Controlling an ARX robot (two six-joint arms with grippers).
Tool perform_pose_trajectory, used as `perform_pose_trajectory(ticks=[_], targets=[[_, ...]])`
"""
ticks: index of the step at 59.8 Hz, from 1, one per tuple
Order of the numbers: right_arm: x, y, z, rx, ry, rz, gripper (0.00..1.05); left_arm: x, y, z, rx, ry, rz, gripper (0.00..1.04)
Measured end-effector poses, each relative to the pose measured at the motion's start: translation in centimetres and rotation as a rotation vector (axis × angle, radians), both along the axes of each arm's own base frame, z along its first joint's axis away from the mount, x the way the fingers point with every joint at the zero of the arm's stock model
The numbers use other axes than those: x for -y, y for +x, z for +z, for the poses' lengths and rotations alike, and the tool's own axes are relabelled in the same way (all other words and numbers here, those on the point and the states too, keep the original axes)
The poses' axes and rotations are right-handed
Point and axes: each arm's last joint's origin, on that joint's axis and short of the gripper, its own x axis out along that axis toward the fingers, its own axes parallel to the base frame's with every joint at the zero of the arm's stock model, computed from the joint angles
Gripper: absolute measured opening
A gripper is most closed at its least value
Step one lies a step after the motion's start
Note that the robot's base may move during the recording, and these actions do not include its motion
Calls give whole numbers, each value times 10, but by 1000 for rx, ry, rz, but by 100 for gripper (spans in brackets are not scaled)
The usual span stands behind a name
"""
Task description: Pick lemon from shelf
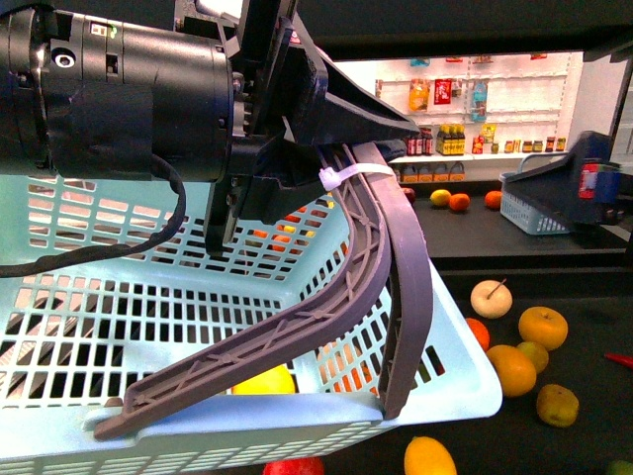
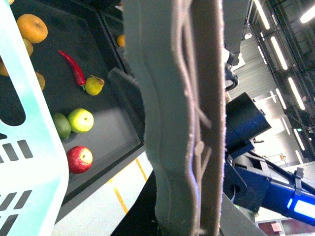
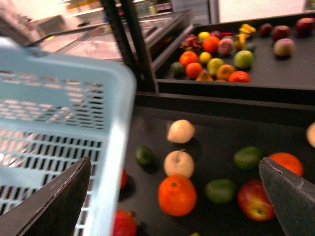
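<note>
My left gripper (image 1: 341,158) is shut on the grey basket handle (image 1: 381,247), holding the light blue basket (image 1: 247,430) over the black shelf (image 1: 579,440). The handle (image 2: 177,123) runs down the middle of the left wrist view. A bright yellow fruit (image 1: 265,381), possibly the lemon, shows low in the basket behind the handle. I cannot tell whether it lies inside or beneath. A yellow-orange oval fruit (image 1: 429,458) lies just below the basket. My right gripper (image 3: 172,196) is open above an orange (image 3: 177,195) on the shelf tray (image 3: 221,132), with nothing between its fingers (image 3: 54,201).
Oranges, apples and green fruits lie scattered on the tray (image 1: 514,368) (image 3: 254,200) (image 2: 80,120). A red chilli (image 2: 73,66) lies among them. The basket's rim (image 3: 115,147) is close beside my right gripper. An upper tray (image 3: 275,73) holds more fruit. White shelves of bottles (image 1: 475,119) stand far back.
</note>
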Motion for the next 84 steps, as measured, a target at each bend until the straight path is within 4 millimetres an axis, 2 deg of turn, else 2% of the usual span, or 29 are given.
perform_pose_trajectory(ticks=[4, 9, 14, 16, 20, 27, 32, 44, 49, 75, 84], targets=[[31, 9, -17, -33, 5, -90, 102, 0, 0, 0, 0, 0, 0, 9], [49, 19, -43, -95, -22, -168, 102, 0, 0, 0, 1, 0, 0, 9], [60, 31, -90, -232, -74, -230, 102, 0, 0, 0, 0, 0, -2, 9], [59, 36, -118, -324, -109, -253, 102, 0, 0, 0, 0, 0, -2, 9], [49, 43, -161, -478, -154, -286, 102, 0, 0, 0, 0, 0, -2, 9], [26, 55, -199, -602, -196, -296, 102, 0, 0, 0, 0, 0, -2, 9], [7, 63, -211, -625, -217, -269, 102, 0, 0, 0, 0, 0, 0, 9], [-43, 76, -227, -614, -261, -170, 102, 0, 0, 0, 0, 0, -1, 9], [-57, 80, -234, -623, -270, -152, 102, 0, 0, 0, 0, 0, -2, 9], [-97, 103, -276, -678, -336, -150, 102, 0, 0, 0, 0, 0, -2, 9], [-103, 108, -285, -687, -353, -154, 102, 0, 0, 0, 0, 0, -2, 9]])
